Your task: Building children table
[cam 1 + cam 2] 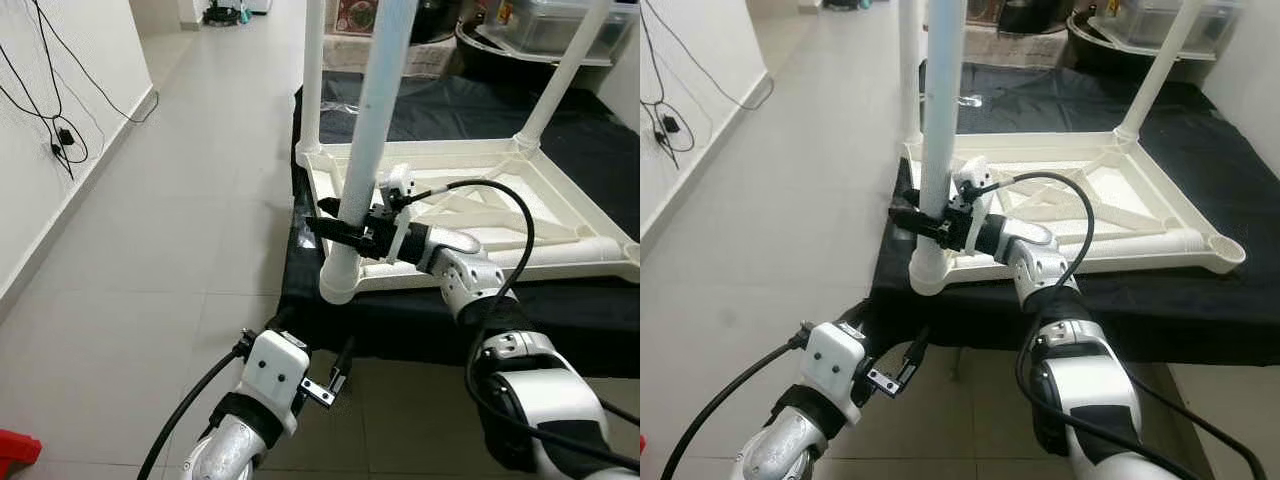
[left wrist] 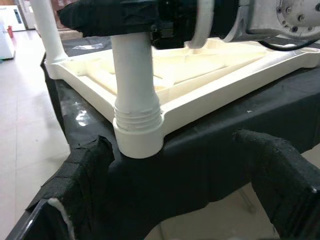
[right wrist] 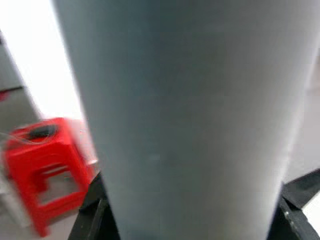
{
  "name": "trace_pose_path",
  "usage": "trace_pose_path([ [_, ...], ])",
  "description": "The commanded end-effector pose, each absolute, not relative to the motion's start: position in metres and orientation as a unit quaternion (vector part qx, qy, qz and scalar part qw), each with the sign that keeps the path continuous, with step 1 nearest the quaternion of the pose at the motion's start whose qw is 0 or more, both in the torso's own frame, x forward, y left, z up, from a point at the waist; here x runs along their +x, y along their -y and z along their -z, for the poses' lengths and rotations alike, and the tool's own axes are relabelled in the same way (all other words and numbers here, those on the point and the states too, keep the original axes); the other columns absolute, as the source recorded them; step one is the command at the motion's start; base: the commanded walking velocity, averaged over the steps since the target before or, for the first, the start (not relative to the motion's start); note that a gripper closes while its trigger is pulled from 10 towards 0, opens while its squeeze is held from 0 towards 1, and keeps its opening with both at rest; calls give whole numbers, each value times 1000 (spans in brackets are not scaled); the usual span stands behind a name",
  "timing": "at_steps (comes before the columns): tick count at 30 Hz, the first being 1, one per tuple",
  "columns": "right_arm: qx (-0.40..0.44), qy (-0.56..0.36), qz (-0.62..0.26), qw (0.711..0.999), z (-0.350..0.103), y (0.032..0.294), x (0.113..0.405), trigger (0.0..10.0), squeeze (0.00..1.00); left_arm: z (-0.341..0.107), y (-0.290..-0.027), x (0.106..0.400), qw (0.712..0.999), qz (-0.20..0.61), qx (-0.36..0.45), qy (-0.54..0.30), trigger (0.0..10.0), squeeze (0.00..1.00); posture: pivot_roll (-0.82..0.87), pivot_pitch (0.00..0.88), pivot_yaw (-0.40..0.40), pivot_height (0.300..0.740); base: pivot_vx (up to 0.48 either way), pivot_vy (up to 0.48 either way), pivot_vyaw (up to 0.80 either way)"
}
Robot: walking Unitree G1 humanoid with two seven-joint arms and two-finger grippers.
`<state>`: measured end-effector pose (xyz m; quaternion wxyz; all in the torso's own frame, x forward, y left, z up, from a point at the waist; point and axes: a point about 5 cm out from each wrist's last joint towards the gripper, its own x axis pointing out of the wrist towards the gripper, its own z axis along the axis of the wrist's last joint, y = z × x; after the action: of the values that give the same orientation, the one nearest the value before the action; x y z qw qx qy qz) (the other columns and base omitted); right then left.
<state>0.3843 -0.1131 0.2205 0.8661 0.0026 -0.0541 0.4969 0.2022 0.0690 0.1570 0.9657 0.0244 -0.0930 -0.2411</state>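
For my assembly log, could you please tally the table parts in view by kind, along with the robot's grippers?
White table legs standing in the tabletop: 3 (near leg, far-left leg, far-right leg)
White table leg lying in the tabletop: 1
Upturned white tabletop: 1
Grippers: 2 (right gripper shut on the near leg, left gripper low and open)
Total: 7

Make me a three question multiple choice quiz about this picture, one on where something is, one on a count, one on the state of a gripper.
1. Where does the upturned white tabletop lie?
A. on a black cloth
B. on bare tiles
C. on a red stool

2. How many white legs stand up from the tabletop?
A. one
B. three
C. five

3. What is the right gripper doing?
A. hanging open over the floor
B. clamped around the near leg
C. holding a cable

Answers:
1. A, the black cloth spreads under the tabletop.
2. B, three legs rise in the eye views.
3. B, its black fingers sit on either side of the leg above the corner socket.
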Motion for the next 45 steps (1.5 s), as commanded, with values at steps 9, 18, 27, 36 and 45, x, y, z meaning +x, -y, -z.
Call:
trace_pose_path([
  [9,34,53,-87,994,-193,159,395,0,0,-153,-67,202,964,248,29,88,10000,0,111,136,-58,740,0,0,0],
  [18,89,39,225,970,-177,180,368,0,0,-153,-67,203,964,248,29,88,10000,0,107,139,-59,740,0,0,0],
  [27,99,53,258,960,-181,142,367,0,0,-153,-66,203,964,248,27,89,10000,0,109,137,-62,740,0,0,0],
  [36,101,134,36,985,-209,123,376,10000,0,-153,-65,202,964,250,25,88,10000,0,98,142,-61,740,0,0,0],
  [45,86,90,-279,952,-214,122,380,10000,0,-153,-64,203,963,252,24,88,10000,0,96,141,-64,740,0,0,0],
])
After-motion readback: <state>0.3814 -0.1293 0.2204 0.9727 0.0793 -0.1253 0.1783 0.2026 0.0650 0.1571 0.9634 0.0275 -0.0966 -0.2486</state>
